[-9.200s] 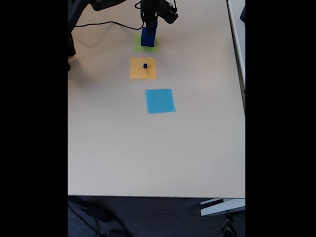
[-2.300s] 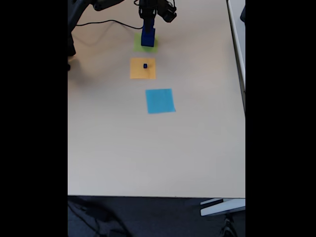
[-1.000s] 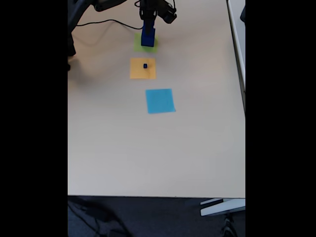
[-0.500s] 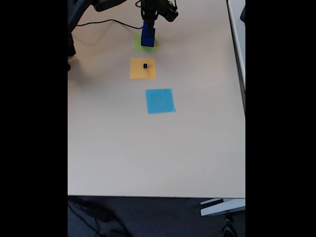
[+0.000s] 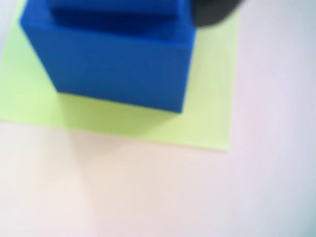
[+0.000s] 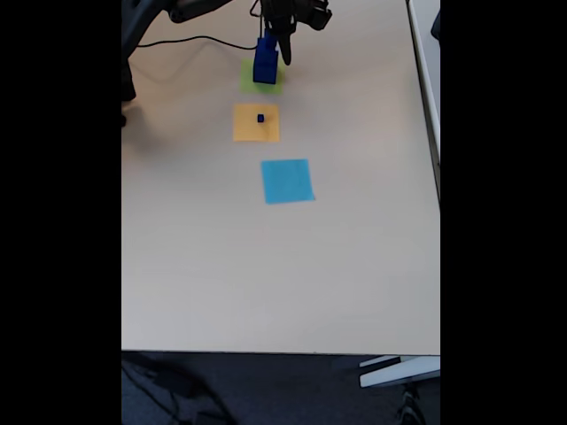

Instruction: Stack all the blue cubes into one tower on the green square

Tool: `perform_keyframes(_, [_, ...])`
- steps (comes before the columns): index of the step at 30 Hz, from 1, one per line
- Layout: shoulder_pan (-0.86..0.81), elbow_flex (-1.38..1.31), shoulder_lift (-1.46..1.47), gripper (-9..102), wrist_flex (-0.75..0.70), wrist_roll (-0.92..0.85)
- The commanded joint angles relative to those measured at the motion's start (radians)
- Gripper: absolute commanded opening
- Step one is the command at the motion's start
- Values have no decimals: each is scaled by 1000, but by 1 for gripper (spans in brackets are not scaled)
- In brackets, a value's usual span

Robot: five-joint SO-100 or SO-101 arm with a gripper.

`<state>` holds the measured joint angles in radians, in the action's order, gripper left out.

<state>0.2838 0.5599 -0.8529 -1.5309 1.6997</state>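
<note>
1. Since half a second ago, my black end effector (image 6: 283,49) has swung right off the dark blue cube tower (image 6: 264,64), fingers apart.
2. It stands on the yellow-green paper square (image 5: 207,98); one tiny blue cube (image 6: 260,118) awaits on the orange paper square (image 6: 244,127).

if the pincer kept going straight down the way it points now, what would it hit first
Probably the tower of blue cubes on the green square. In the fixed view the pincer hangs just beside the tower's top, so it may instead pass it and meet the square; depth is unclear.

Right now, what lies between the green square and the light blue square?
In the fixed view, the orange square with a tiny blue cube on it.
</note>
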Motion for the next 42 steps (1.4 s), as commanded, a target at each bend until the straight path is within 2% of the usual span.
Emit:
perform_keyframes(1, [-11, -58, -86, 28, 43, -55])
perform_keyframes(15, [2, -124, -81, 29, 290, -264])
perform_keyframes(19, [20, -138, -78, 28, 348, -229])
perform_keyframes(22, [49, -86, -117, 27, 377, -115])
perform_keyframes(25, [92, -37, -160, 27, 373, 67])
perform_keyframes(29, [115, 28, -213, 27, 356, 170])
perform_keyframes(36, [63, 63, -275, 28, 192, 77])
perform_keyframes(42, [41, 49, -296, 26, 75, 63])
